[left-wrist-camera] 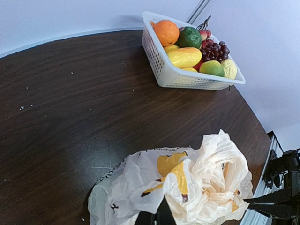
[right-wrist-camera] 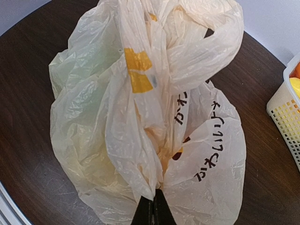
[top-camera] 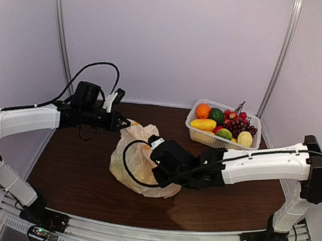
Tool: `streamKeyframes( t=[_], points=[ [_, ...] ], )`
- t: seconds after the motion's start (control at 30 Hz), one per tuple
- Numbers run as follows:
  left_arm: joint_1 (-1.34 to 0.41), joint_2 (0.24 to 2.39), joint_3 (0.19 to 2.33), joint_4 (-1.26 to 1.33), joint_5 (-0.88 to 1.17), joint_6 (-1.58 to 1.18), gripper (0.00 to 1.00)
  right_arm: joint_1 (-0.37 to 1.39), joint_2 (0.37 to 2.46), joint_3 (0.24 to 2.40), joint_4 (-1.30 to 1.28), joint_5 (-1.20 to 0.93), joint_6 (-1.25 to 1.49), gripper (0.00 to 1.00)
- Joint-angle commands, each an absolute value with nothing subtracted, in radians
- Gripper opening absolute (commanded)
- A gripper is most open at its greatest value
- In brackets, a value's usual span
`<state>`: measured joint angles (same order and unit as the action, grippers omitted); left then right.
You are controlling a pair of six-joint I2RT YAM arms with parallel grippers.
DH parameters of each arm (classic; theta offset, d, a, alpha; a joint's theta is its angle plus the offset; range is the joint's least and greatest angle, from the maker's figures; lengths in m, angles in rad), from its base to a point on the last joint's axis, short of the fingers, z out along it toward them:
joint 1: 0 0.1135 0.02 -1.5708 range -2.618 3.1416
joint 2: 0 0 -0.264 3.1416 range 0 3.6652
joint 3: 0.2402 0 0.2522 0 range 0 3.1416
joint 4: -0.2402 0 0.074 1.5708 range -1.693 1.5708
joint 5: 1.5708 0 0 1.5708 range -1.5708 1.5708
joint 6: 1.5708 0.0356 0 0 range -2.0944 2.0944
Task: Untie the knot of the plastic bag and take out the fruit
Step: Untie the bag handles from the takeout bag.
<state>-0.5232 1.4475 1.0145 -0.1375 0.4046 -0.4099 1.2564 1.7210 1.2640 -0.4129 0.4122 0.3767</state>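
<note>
Pinched in the right hand (right-wrist-camera: pixel 153 210) is a fold of the plastic bag (right-wrist-camera: pixel 93 117), lying mid-worktop (right-wrist-camera: pixel 28 70); another is held by the left hand (left-wrist-camera: pixel 163 212). The knot (right-wrist-camera: pixel 187 61) should be eased apart slowly.

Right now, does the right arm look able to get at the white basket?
Probably yes: only bare table separates it from the basket. But the right pincer is shut on the plastic bag, so it would have to let go first.

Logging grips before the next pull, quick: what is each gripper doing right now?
Left gripper: closed, pinching the plastic bag.
Right gripper: closed, pinching a fold of the plastic bag.
</note>
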Motion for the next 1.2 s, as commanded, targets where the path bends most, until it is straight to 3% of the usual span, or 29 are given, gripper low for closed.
streamKeyframes(
  t=[0.0, 1.17],
  points=[
    [-0.498, 1.425, 1.026, -0.12, 0.387, -0.397, 0.0, 1.247, 1.677, 1.214, -0.406, 0.395, 0.421, 0.0],
    [-0.418, 1.404, 1.023, -0.118, 0.383, -0.408, 0.0, 1.18, 1.531, 1.013, -0.325, 0.346, 0.504, 0.0]
  ],
)
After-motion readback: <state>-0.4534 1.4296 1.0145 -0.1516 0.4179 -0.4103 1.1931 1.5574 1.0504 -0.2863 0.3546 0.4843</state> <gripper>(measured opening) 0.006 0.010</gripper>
